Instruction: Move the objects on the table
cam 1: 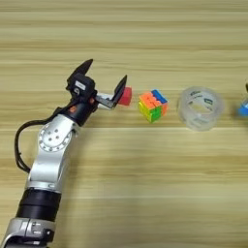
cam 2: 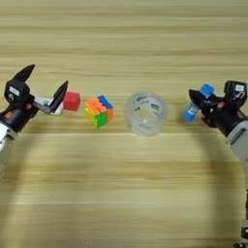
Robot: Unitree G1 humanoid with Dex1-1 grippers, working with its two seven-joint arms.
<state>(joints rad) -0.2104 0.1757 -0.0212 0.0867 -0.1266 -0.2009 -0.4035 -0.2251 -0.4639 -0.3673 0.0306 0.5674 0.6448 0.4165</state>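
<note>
Reaching in from the near left edge of the table point(cam 1: 145, 193): the left arm point(cam 1: 51, 160), silver-jointed, with a black cable looping at its side. Hovering at the arm's far end, the left gripper point(cam 1: 105, 79), black fingers spread wide apart and clamping nothing; the right-hand finger standing just beside the small red cube point(cam 2: 71, 101), contact impossible to judge. Entering from the right edge, the right gripper point(cam 2: 207, 102), fingers closing on the small blue tube point(cam 2: 197, 102), which is tilting with its blue cap uppermost. Lying in a row across the middle of the wood between the two grippers, left to right: the red cube, the multicoloured puzzle cube point(cam 2: 99, 111) near it but apart, then the clear tape roll point(cam 2: 146, 113), resting flat with its opening facing up. Extending beyond the row: bare plank lines running horizontally.
</note>
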